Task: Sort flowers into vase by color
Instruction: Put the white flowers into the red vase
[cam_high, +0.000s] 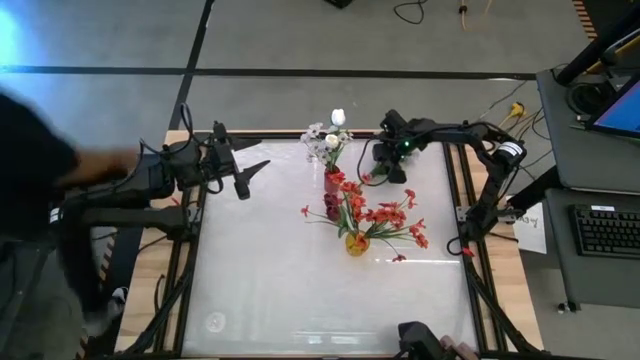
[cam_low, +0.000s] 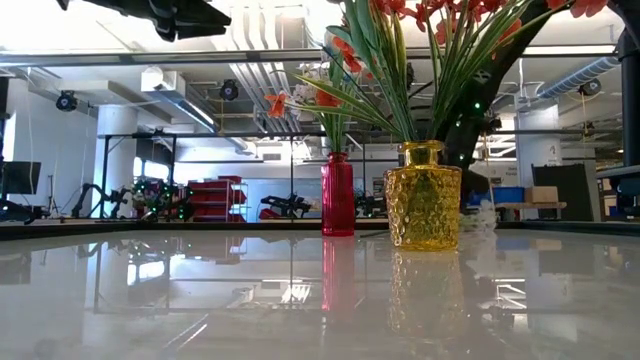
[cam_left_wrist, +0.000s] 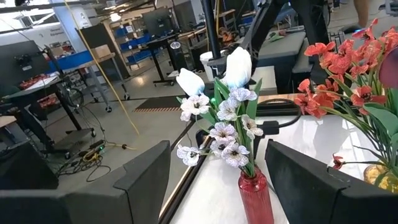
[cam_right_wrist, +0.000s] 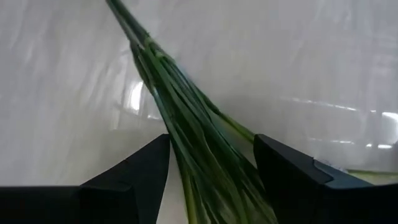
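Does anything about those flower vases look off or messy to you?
Both vases stand upright. The odd bit: one bundle of green stems is between the right gripper's fingers, apart from the bunch. The red vase also mixes white tulips with small white sprays.

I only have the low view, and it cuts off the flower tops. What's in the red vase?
Observer: The red vase holds white tulips and small white sprays.
Operator: Where's the right gripper?
Observer: The right gripper is beside the vases, open, with green stems running between its fingers.
Operator: And the left?
Observer: The left gripper is open and empty, near the table's left edge.
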